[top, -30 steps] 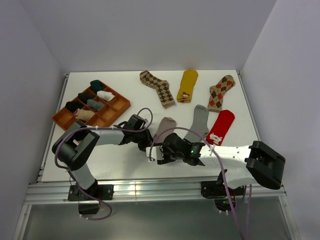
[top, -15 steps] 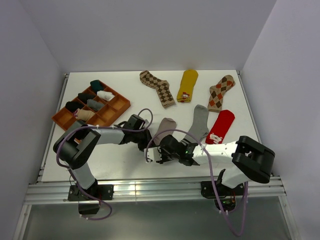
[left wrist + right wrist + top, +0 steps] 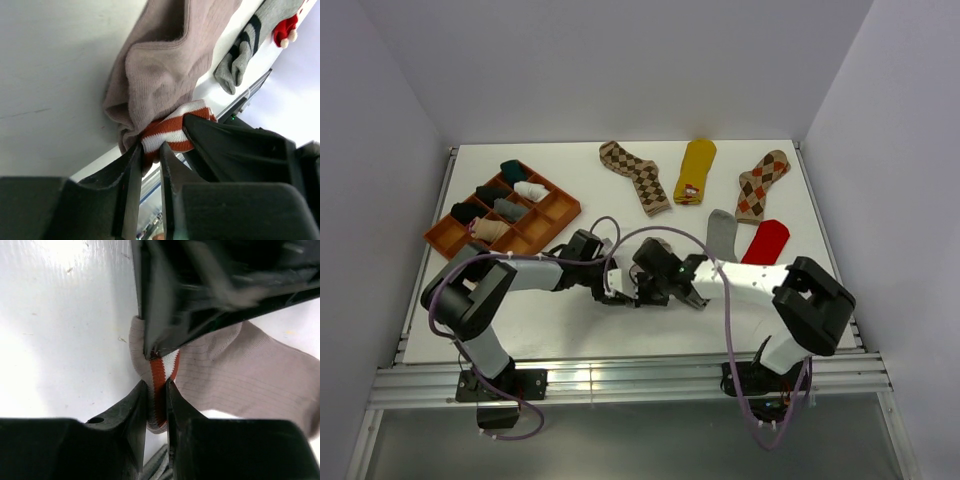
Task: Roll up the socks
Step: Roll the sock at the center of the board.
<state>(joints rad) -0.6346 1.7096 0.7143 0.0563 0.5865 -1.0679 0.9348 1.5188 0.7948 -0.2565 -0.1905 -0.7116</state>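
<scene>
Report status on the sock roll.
Left gripper and right gripper both pinching the taupe sock at its striped cuff. Sock bunched, not rolled. Grey sock close alongside.

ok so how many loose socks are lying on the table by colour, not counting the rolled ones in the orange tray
brown argyle socks: 2
mustard yellow sock: 1
grey sock: 1
red sock: 1
taupe sock with red-striped cuff: 1
total: 6
</scene>
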